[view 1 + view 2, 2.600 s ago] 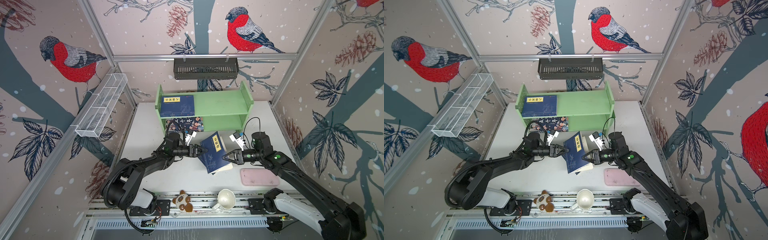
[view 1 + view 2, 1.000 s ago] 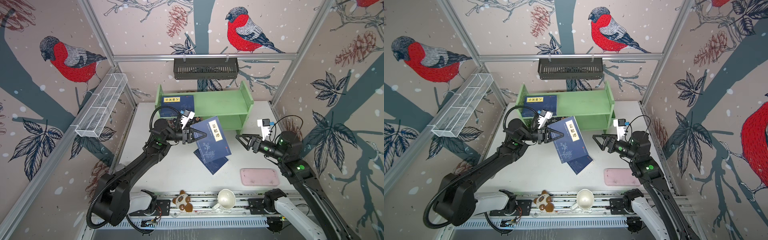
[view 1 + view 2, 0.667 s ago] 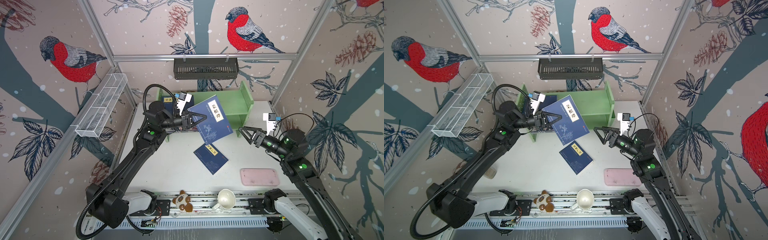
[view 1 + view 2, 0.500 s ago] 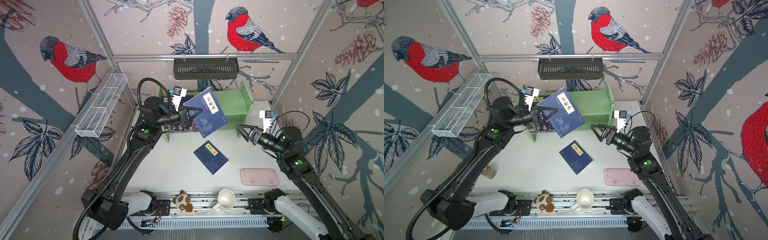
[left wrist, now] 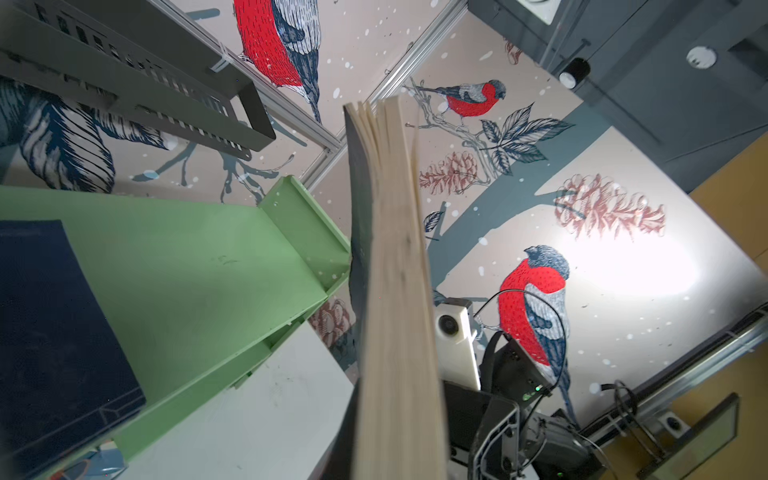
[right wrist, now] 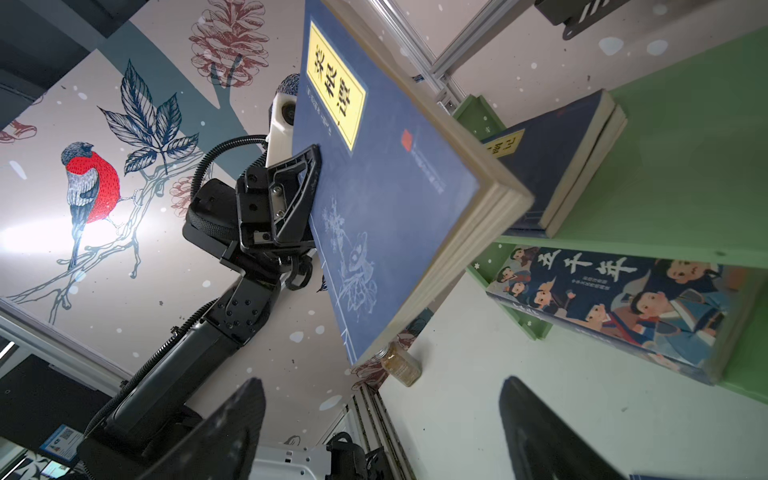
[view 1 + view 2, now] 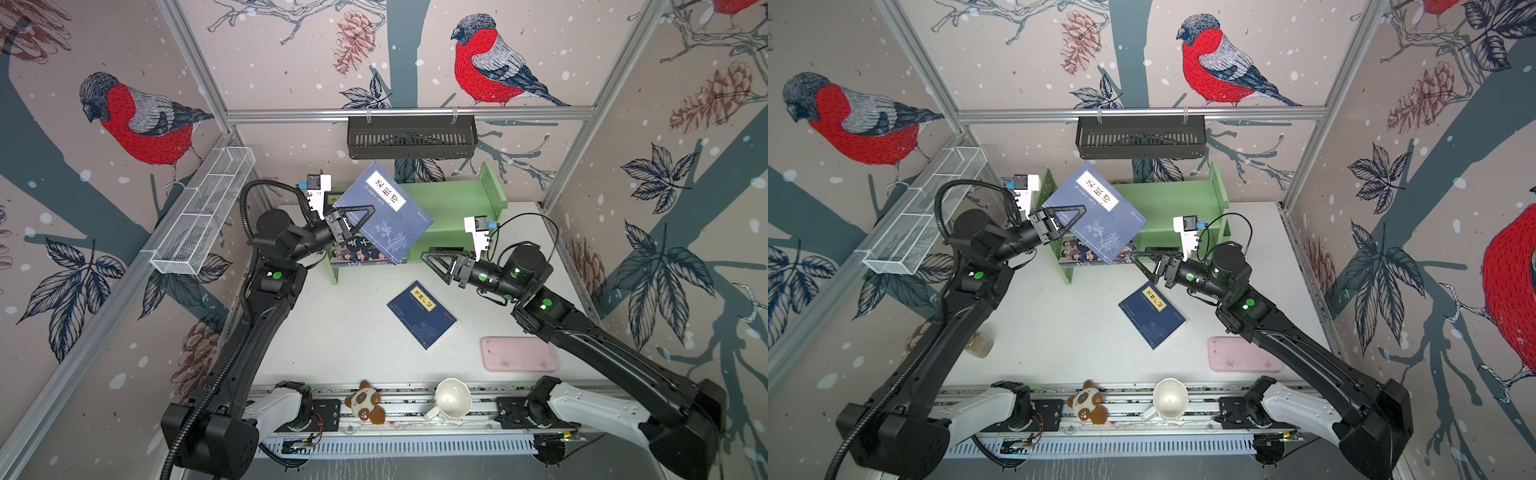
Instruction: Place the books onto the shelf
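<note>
Placing step: the left gripper [image 7: 368,214] is clamping the navy book [image 7: 390,216], holding it tilted over the shelf [image 7: 453,199] just ahead. Next move probably calls for the right gripper to come in and close on the held book's lower right part. The right gripper [image 7: 428,255] is standing wide and empty, with the second book [image 7: 422,313] lying below it.

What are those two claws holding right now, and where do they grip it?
Left claw pinches the blue book midway along one long edge; right claw holds nothing.
</note>
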`<state>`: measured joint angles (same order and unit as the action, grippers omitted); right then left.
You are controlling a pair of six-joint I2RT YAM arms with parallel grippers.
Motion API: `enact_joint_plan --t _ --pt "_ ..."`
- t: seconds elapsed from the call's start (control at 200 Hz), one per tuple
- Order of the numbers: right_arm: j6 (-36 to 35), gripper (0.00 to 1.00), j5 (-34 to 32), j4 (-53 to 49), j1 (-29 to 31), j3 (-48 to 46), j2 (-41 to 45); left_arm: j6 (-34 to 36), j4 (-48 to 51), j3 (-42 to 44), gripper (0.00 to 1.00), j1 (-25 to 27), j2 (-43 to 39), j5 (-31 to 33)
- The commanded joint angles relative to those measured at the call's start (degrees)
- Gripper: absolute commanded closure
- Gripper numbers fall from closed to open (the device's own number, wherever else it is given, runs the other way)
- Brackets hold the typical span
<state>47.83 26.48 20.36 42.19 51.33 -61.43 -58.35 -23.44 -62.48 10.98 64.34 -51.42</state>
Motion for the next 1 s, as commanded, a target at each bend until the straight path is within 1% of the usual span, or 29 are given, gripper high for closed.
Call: enact_joint_plan --t 0.0,0.1,0.28,0.39,0.45,0.525,0.65,0.73,0.915,0.945,0.97,0.995 --pt "0.6 0.11 -2.3 8.8 1.9 1.0 -2.4 -10.1 -16.3 1.8 1.0 -0.3 -1.7 -2.1" --pt "0.0 0.11 -3.0 10.4 3.3 2.1 -4.4 -10.4 -16.4 3.1 1.0 -0.9 -2.7 -2.0" --pt "1.6 0.13 -2.7 16.6 4.1 2.6 -7.5 -11.2 -16.6 5.0 1.0 -1.2 -3.7 -1.3" --pt "2.1 0.19 -1.7 19.2 5.0 4.2 -10.1 -11.3 -16.5 5.0 1.0 -1.2 -3.7 -0.9" --pt "2.0 0.24 -1.2 19.5 5.3 5.3 -12.2 -11.4 -16.7 6.4 1.0 -1.2 -3.7 -0.8" --pt "2.0 0.34 -0.7 20.1 5.4 6.1 -13.8 -11.5 -16.7 6.7 1.0 -1.2 -3.7 -0.8" --pt "1.8 0.56 -0.2 20.7 5.4 7.1 -15.1 -11.5 -16.7 8.0 1.0 -1.2 -4.0 -0.5" --pt "1.0 0.68 0.1 19.7 5.2 7.9 -15.5 -11.4 -16.5 9.1 1.0 -1.2 -4.3 -0.4" --pt "0.1 0.97 2.7 17.6 3.1 8.3 -15.1 -8.6 -14.3 10.9 1.0 -1.2 -5.1 -0.5" --pt "0.2 0.98 3.7 17.3 2.5 8.3 -15.0 -7.8 -13.6 11.1 0.94 -1.3 -5.3 -0.6" --pt "0.2 0.98 4.7 17.1 2.0 8.4 -14.9 -7.2 -13.2 11.1 0.87 -1.4 -5.4 -0.8" --pt "0.2 0.98 5.6 16.7 1.4 8.5 -14.8 -6.4 -12.8 11.2 0.82 -1.5 -5.5 -1.1"
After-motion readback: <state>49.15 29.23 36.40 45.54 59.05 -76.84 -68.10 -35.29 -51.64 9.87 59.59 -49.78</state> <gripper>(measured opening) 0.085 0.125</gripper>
